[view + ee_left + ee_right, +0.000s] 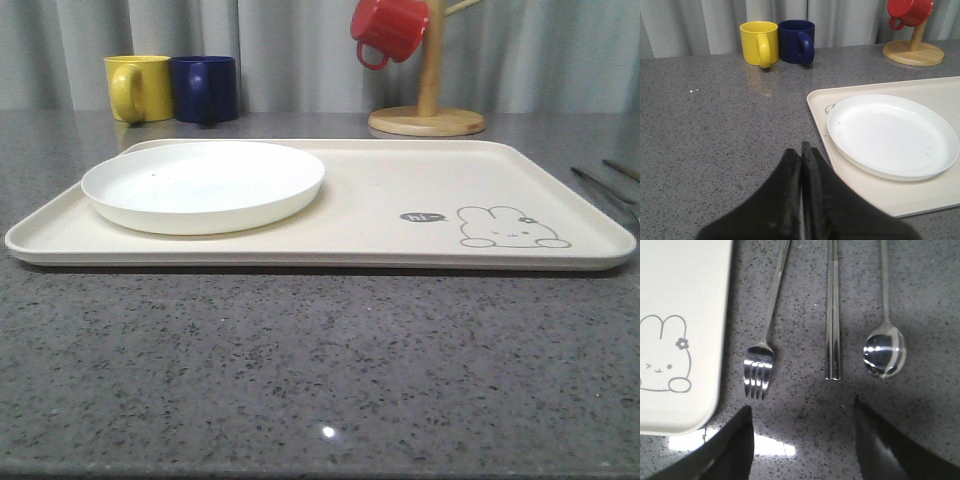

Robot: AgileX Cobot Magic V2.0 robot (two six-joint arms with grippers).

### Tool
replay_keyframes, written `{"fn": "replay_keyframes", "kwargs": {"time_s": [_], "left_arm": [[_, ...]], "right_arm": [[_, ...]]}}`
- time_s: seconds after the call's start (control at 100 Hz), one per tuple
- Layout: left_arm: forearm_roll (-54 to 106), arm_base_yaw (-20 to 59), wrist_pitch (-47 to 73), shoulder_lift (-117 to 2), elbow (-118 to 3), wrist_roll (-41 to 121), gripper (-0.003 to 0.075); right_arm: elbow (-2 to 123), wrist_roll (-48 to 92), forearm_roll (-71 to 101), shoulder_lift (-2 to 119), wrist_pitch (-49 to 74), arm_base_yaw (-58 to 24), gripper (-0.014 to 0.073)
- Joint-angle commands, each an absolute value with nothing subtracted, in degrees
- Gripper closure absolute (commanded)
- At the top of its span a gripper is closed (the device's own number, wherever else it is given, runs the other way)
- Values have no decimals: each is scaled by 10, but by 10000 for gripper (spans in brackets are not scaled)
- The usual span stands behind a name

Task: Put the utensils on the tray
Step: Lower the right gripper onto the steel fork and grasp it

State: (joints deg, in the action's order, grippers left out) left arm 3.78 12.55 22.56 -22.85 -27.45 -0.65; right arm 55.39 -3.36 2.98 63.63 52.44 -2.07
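Cream tray [400,200] flat on grey counter [300,360], white plate [205,185] on its left part, rabbit drawing [662,355] near right corner. Fork [760,360], chopsticks [833,315] and spoon [884,352] side by side on counter just right of tray, apart from one another, none on it. Left hand [801,150] pressed together, empty, beside tray's left edge. Right hand [802,412] spread wide above utensil tips, holding nothing. Yellow mug [138,87], blue mug [205,88] and red mug [388,28] on wooden stand [428,110] behind.

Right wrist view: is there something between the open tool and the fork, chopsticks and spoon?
Nothing visible. The right tool is open over bare counter, with the fork, chopsticks and spoon just ahead of it, beside the tray.
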Motion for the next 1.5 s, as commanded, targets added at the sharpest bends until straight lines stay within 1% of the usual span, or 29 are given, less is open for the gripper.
{"fn": "replay_keyframes", "kwargs": {"time_s": [0.0, 0.12, 0.33, 0.42, 0.66, 1.09, 1.14, 1.16, 1.21, 1.23, 1.25, 1.28, 1.29, 1.3, 1.33, 1.38, 1.49], "left_arm": [[39, 130, 183, -234, -289, -10, 739], [39, 130, 183, -234, -289, -10, 739], [41, 130, 183, -234, -289, -10, 739], [41, 130, 183, -234, -289, -10, 739], [41, 130, 183, -234, -289, -10, 739], [41, 130, 183, -234, -289, -10, 739], [41, 130, 183, -234, -289, -10, 739], [41, 130, 183, -234, -289, -10, 739], [41, 130, 183, -234, -289, -10, 739], [41, 130, 183, -234, -289, -10, 739], [41, 130, 183, -234, -289, -10, 739], [41, 130, 183, -234, -289, -10, 739], [41, 130, 183, -234, -289, -10, 739], [41, 130, 183, -234, -289, -10, 739], [41, 130, 183, -234, -289, -10, 739], [41, 130, 183, -234, -289, -10, 739], [41, 130, 183, -234, -289, -10, 739]], "right_arm": [[625, -34, 53, 684, 549, -17, 148], [669, -34, 67, 742, 570, -17, 148], [696, -36, 57, 814, 575, -40, 148], [711, -68, 57, 843, 592, -51, 148], [755, -182, 22, 890, 603, -62, 148], [774, -191, 12, 947, 604, -62, 153], [774, -191, 12, 949, 604, -62, 186], [774, -191, 12, 949, 604, -62, 215], [774, -191, 12, 951, 603, -62, 309], [774, -191, 13, 952, 602, -62, 356], [774, -191, 13, 954, 602, -62, 420], [774, -192, 13, 957, 603, -62, 467], [774, -192, 13, 959, 604, -62, 512], [774, -192, 13, 959, 604, -62, 512], [774, -192, 14, 963, 606, -62, 581], [774, -192, 14, 969, 608, -62, 659], [774, -192, 13, 969, 600, -63, 663]]}}
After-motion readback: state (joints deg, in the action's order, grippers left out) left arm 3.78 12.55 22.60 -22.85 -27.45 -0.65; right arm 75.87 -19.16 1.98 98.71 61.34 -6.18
